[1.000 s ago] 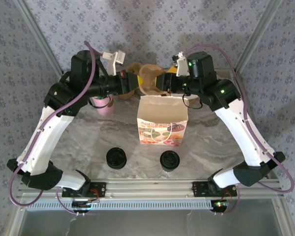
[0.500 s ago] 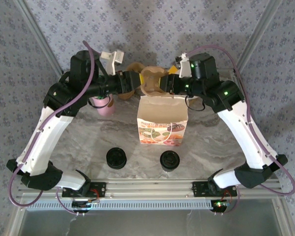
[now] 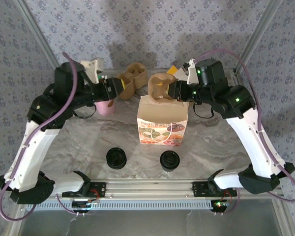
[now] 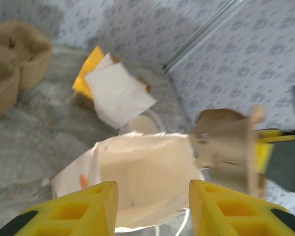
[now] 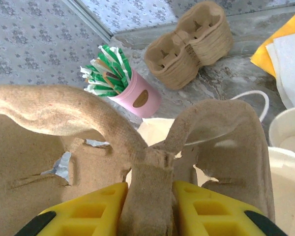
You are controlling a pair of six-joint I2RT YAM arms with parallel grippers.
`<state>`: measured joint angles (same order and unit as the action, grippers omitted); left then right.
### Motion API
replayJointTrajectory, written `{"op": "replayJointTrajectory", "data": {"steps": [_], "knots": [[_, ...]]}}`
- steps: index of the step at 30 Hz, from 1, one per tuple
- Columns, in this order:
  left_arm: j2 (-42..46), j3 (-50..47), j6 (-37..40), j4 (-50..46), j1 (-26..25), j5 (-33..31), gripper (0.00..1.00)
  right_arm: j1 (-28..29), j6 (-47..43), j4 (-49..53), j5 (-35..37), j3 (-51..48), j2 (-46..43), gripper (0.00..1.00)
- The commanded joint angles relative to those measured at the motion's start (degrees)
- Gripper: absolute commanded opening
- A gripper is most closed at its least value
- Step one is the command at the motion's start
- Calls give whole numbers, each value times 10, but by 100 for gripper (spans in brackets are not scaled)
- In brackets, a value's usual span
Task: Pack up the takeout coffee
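Brown moulded pulp is clamped in the right gripper (image 5: 148,212): a cup carrier (image 5: 137,147) is held by its central rib, and both yellow fingers (image 5: 83,214) are pressed against that rib with no gap left. In the top view the right gripper (image 3: 173,90) and the cup carrier (image 3: 159,86) are seen at the far edge of the open mouth of a printed paper bag (image 3: 162,129), which stands upright in the middle of the bench (image 3: 78,142).

The left gripper (image 4: 152,209) is partly open and nothing is held or touched by it. The open paper bag (image 4: 137,172) is framed between its fingers (image 4: 71,209), and the held cup carrier (image 4: 226,145) is seen off to the right. From above, the left gripper (image 3: 117,89) is found just beside a pink cup (image 3: 106,106), which is filled with green-and-white sticks.

A stack of spare carriers (image 3: 133,76) lies at the back of the bench, and white napkins (image 4: 119,93) rest on yellow ones.

The takeout coffee (image 3: 169,161) is probably the right-hand of two round black tops near the front edge, well apart from both grippers. The other black round (image 3: 117,158) stands to its left, and from above the two cannot be told apart with certainty.
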<state>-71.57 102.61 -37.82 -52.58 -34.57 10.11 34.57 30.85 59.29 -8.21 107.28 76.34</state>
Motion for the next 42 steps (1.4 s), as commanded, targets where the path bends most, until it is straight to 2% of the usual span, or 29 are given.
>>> {"op": "replayJointTrajectory", "data": {"steps": [1,5,10,16,21,28,34,42], "knots": [[-22,-60,-14,2,2,55,41,12,7,45,34,13,-17,28],[-39,-101,-5,46,-2,123,47,14,19,51,43,-3,-33,28],[-72,-122,25,39,-6,129,54,15,31,46,42,-16,-39,28],[-112,-130,41,50,-19,121,54,18,35,40,39,-18,-33,28],[-131,-133,56,41,-22,71,38,21,40,36,39,-25,-32,28],[-138,-135,31,49,-26,53,17,26,44,21,35,-44,-32,28],[-128,-121,-13,40,-50,15,8,21,37,24,23,-52,-30,28],[-118,-120,-67,33,-75,-2,5,4,18,29,8,-31,-16,28]]}}
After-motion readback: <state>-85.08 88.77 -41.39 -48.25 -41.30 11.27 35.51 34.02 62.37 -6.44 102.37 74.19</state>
